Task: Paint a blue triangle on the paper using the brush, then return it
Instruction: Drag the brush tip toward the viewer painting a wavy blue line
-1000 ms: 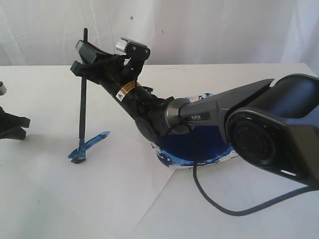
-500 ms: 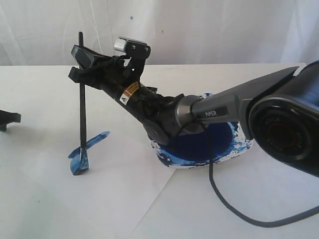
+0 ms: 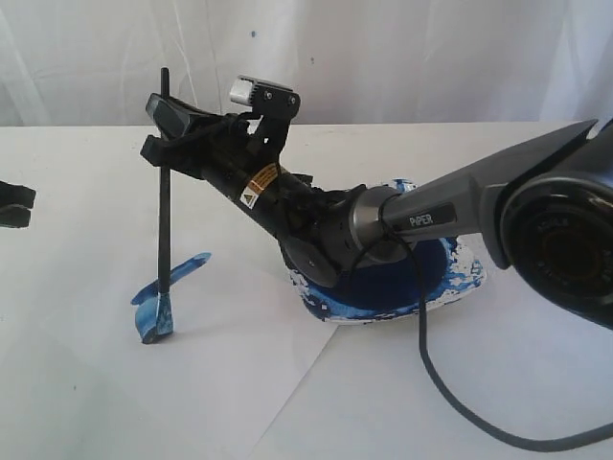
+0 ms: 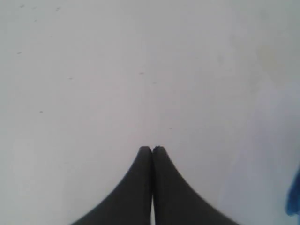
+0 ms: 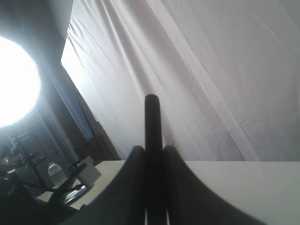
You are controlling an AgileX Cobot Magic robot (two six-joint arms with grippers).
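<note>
My right gripper (image 3: pixel 165 129) is shut on the brush (image 3: pixel 165 220) near the handle's top and holds it upright. The black handle (image 5: pixel 151 117) stands up between the right gripper's (image 5: pixel 151 149) fingers. The blue-stained tip touches the paper (image 3: pixel 220 383). Streaky blue strokes of the triangle (image 3: pixel 182 273) lie there: one slanted streak and a short one meeting in a corner under the tip. My left gripper (image 4: pixel 152 149) is shut on nothing over bare white surface. It shows only partly at the exterior view's left edge (image 3: pixel 14 203).
The paint dish (image 3: pixel 455 278), with its dark blue pool, sits beside the paper under my right arm. A black cable (image 3: pixel 450 402) loops over the table in front of it. White cloth hangs behind the table.
The brush has shifted slightly right, and a short second stroke has appeared under its tip. The left gripper has moved farther back along the left edge.
</note>
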